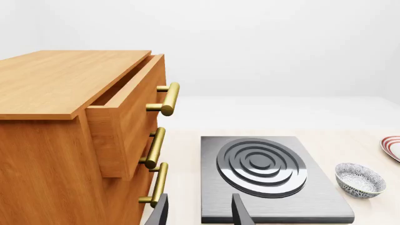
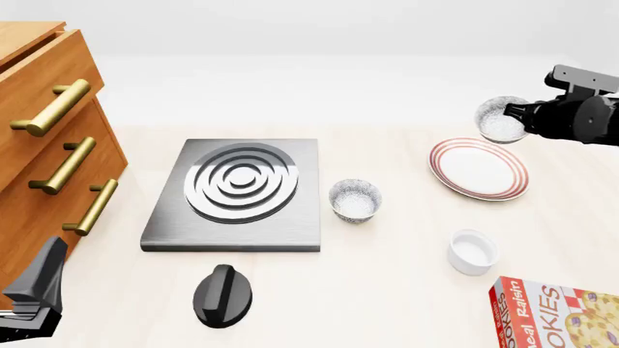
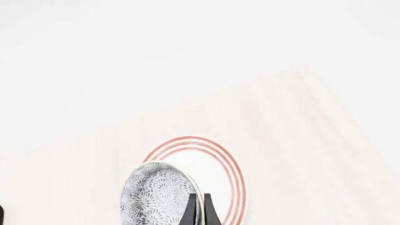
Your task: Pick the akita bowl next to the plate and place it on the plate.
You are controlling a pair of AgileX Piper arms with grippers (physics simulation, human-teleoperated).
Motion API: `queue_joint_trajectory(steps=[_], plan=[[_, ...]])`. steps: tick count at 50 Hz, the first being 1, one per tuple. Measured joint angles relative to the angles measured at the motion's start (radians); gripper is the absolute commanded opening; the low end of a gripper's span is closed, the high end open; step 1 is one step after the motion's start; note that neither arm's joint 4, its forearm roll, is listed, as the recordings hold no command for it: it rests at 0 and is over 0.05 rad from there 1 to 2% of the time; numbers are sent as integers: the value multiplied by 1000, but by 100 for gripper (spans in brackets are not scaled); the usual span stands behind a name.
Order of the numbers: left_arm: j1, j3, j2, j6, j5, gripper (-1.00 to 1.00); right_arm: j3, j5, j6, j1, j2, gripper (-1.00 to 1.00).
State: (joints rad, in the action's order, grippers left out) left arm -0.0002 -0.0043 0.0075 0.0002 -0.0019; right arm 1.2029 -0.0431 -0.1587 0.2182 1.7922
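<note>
My right gripper (image 2: 527,116) is shut on the rim of a speckled akita bowl (image 2: 502,119), holding it in the air just past the far edge of the red-ringed plate (image 2: 479,168). In the right wrist view the bowl (image 3: 156,194) hangs tilted in the gripper (image 3: 198,211), with the plate (image 3: 218,159) below it. A second akita bowl (image 2: 355,201) rests on the table beside the stove and also shows in the left wrist view (image 1: 359,179). My left gripper (image 1: 200,213) is open and empty, low at the near left (image 2: 34,290).
A wooden drawer cabinet (image 2: 48,145) with brass handles stands at the left, its top drawer partly open (image 1: 125,108). A steel stove plate (image 2: 237,192) lies mid-table with a black knob (image 2: 222,293) in front. A white ramekin (image 2: 473,251) and a cookie box (image 2: 556,315) sit near right.
</note>
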Motion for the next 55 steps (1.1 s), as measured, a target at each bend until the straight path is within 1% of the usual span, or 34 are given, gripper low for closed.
queue_joint_trajectory(steps=[33,55], plan=[[0,0,0,0,0,100,21,44,-10,20,96,-100],[0,0,0,0,0,100,7,81,-37,0,135,-100]])
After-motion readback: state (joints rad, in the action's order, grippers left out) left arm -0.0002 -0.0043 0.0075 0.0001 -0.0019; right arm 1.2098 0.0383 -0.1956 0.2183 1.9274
